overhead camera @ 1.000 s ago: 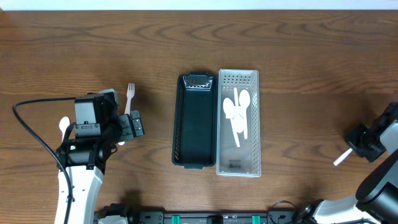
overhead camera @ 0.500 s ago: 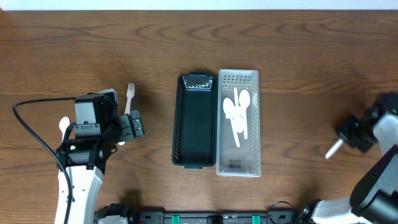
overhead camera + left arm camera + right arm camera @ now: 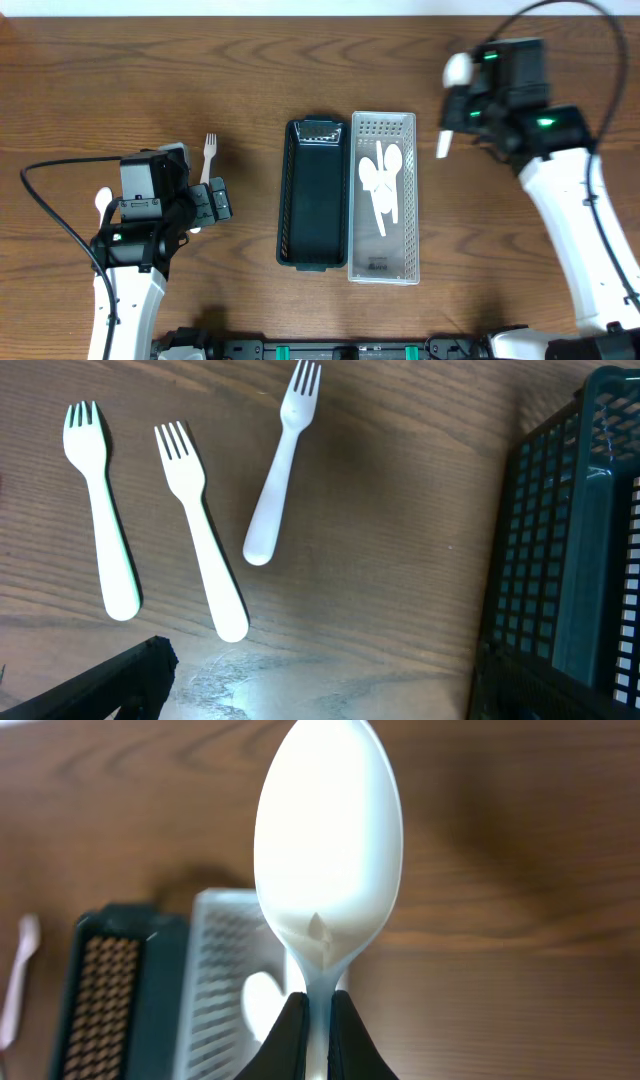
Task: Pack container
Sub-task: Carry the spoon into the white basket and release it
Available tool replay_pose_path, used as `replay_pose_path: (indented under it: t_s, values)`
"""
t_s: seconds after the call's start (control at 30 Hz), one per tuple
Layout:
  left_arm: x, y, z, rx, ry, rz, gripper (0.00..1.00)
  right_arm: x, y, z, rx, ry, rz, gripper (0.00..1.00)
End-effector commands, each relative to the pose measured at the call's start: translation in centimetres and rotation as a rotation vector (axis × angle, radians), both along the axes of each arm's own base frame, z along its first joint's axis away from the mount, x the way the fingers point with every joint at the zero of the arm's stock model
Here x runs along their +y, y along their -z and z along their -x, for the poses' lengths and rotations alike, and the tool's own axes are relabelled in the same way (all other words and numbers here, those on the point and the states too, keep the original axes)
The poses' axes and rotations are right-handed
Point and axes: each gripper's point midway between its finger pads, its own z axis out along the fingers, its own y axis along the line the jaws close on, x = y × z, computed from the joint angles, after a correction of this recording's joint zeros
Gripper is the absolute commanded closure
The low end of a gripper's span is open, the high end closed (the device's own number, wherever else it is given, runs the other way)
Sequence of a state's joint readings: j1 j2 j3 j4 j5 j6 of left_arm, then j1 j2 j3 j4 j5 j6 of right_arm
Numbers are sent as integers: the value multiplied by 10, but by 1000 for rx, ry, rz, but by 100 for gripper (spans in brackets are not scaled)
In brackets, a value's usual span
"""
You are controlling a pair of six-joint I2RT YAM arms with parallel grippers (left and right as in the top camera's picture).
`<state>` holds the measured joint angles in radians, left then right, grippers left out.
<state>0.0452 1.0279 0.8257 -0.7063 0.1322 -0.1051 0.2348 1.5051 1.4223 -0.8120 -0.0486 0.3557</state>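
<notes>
Both arms: white tubular links [image 3: 125, 300], black boxy wrist housings [image 3: 140, 182], green status LEDs [image 3: 545, 123], thin black looping cables [image 3: 70, 163]. Right gripper [image 3: 318, 1025] fingers [image 3: 286, 1045] matte black.

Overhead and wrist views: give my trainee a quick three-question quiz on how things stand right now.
1. True or false: the right gripper holds a fork.
2. What lies in the clear bin? A) forks B) spoons C) nothing
3. How many forks show in the left wrist view?

Key: 1 false, it holds a spoon; 2 B; 3 three.
</notes>
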Motion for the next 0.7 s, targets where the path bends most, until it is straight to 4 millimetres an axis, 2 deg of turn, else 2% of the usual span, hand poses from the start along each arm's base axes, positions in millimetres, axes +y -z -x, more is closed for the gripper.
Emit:
replay_pose_path:
  t_s: [0.0,0.23,0.37,0.43,0.57,0.67]
  values:
    - [0,-8,-5,-18,-5,10,2,28,27,1,72,-5,10,99]
    - [0,-8,-5,-18,-5,10,2,71,107,11,267,-110,89,99]
    - [0,-8,-5,-18,-5,10,2,82,133,17,327,-140,118,98]
    - [0,-8,-5,-19,-5,10,2,85,138,18,335,-153,126,93]
    - [0,-8,-5,-18,-5,10,2,86,133,14,306,-175,129,82]
    - [0,-8,-4,-18,-5,10,2,86,121,7,264,-190,127,64]
